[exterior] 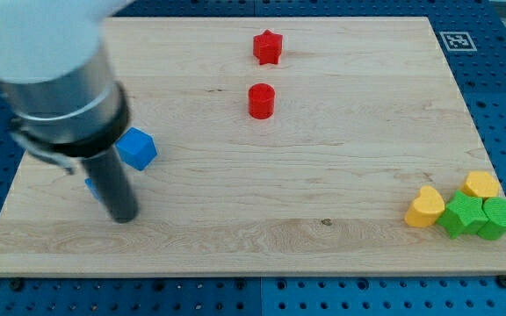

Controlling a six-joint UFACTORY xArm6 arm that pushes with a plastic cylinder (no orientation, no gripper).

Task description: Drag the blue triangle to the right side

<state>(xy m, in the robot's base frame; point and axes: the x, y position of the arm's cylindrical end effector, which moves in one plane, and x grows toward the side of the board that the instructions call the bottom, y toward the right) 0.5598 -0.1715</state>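
My tip touches the board near the view's left edge, at the lower left. A small sliver of blue, probably the blue triangle, shows just left of the rod and is mostly hidden behind it. A blue cube lies just above and right of the rod, close to it. The tip sits below and right of the blue sliver.
A red star and a red cylinder lie at the upper middle. At the lower right corner a yellow heart, a second yellow block and two green blocks cluster together near the board's edge.
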